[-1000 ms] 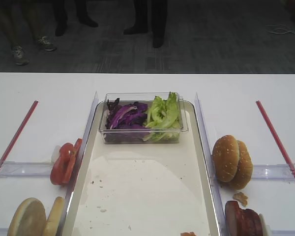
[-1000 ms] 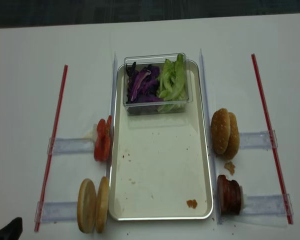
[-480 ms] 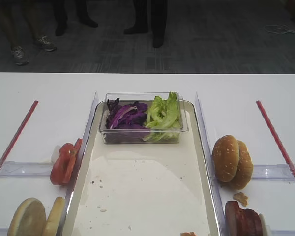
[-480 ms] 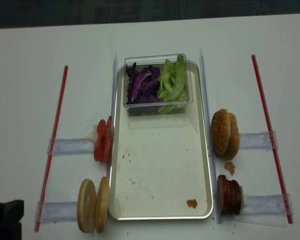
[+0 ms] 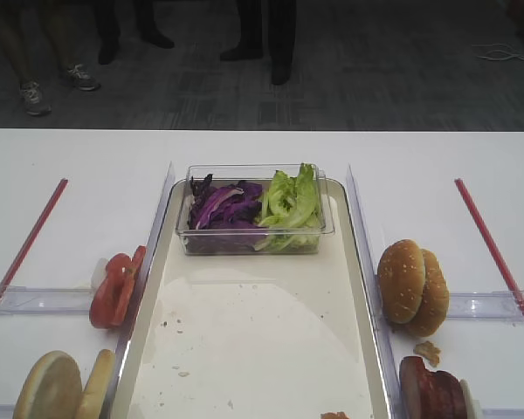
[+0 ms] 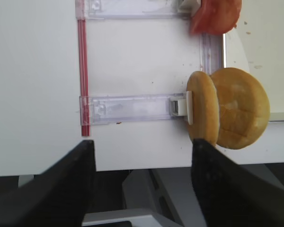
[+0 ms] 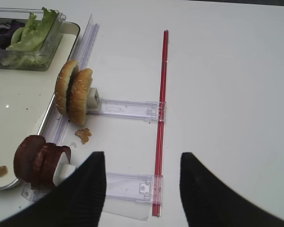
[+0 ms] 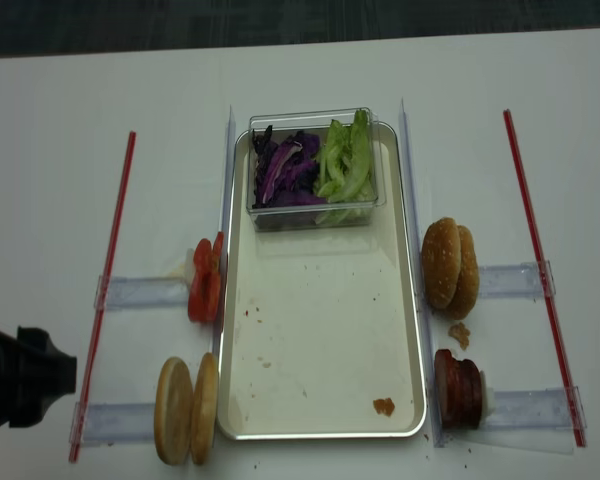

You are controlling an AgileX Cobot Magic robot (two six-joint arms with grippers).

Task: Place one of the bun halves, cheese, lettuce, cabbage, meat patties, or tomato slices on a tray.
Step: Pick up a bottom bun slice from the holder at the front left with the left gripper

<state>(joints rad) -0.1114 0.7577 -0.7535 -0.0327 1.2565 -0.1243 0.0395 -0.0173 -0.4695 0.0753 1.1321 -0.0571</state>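
The cream-white tray [image 5: 244, 349] [image 8: 320, 330] lies in the middle, bare except for crumbs. Two bun halves [image 5: 48, 388] [image 8: 185, 410] [image 6: 227, 109] stand on edge at its near left. Tomato slices [image 5: 113, 288] [image 6: 215, 14] stand behind them. Meat patties [image 5: 432, 388] [image 7: 38, 158] stand at the near right. Lettuce [image 5: 288, 205] and cabbage [image 5: 223, 205] fill a clear tub at the tray's far end. No cheese shows. My left gripper [image 6: 143, 142] is open and empty over the table's front edge, its right finger beside the buns. My right gripper [image 7: 142, 155] is open and empty, right of the patties.
Two sesame-seeded bun pieces [image 5: 412, 286] [image 7: 75, 92] stand on edge right of the tray. Clear plastic rails [image 6: 132, 108] [image 7: 128, 109] hold the food stacks. Red strips [image 8: 105, 290] [image 7: 161, 118] run along both sides. My left arm [image 8: 20, 385] shows at the lower left.
My left arm has come further into the overhead view from the lower left corner, toward the bun halves. Nothing on the table has moved.
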